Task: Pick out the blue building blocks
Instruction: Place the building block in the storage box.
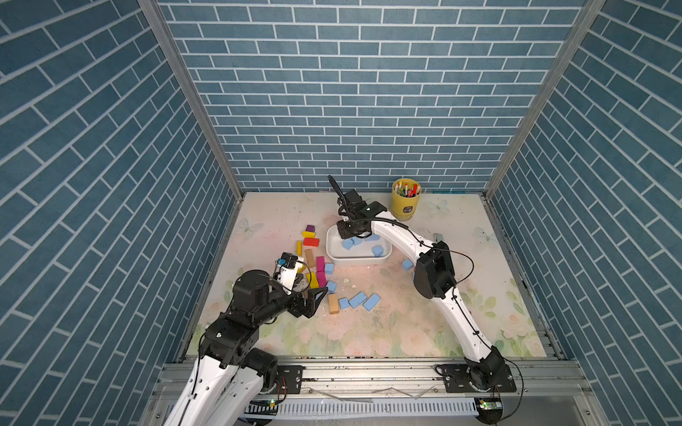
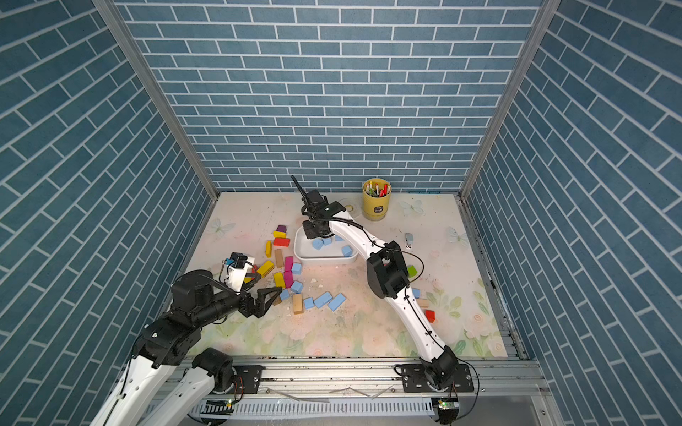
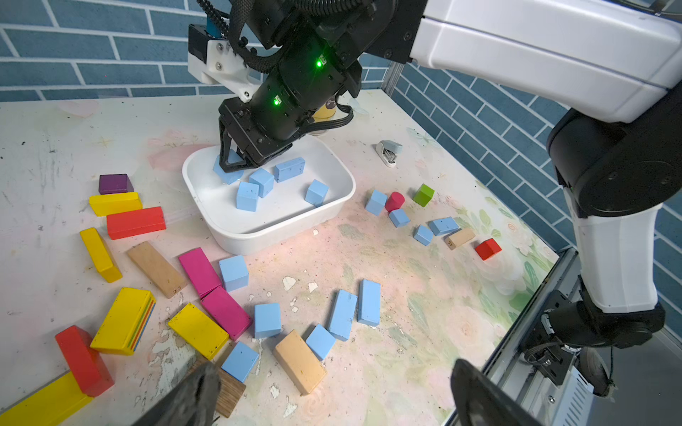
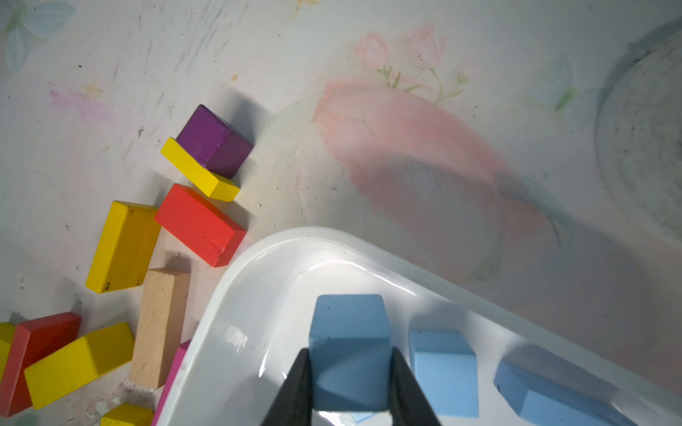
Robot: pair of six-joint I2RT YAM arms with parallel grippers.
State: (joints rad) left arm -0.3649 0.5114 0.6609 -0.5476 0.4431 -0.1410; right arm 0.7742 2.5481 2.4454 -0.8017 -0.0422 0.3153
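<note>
My right gripper is shut on a light blue block and holds it low inside the white tray, at the tray's far left corner. Several loose blue blocks lie in the tray. More blue blocks lie on the table in front of the tray and in a smaller group to its right. My left gripper is open at the front left, its fingers wide apart with nothing between them. It hovers near a blue cube.
Yellow, red, magenta, purple and bare wooden blocks lie left of and in front of the tray. A yellow cup of pens stands at the back. A small stapler lies right of the tray.
</note>
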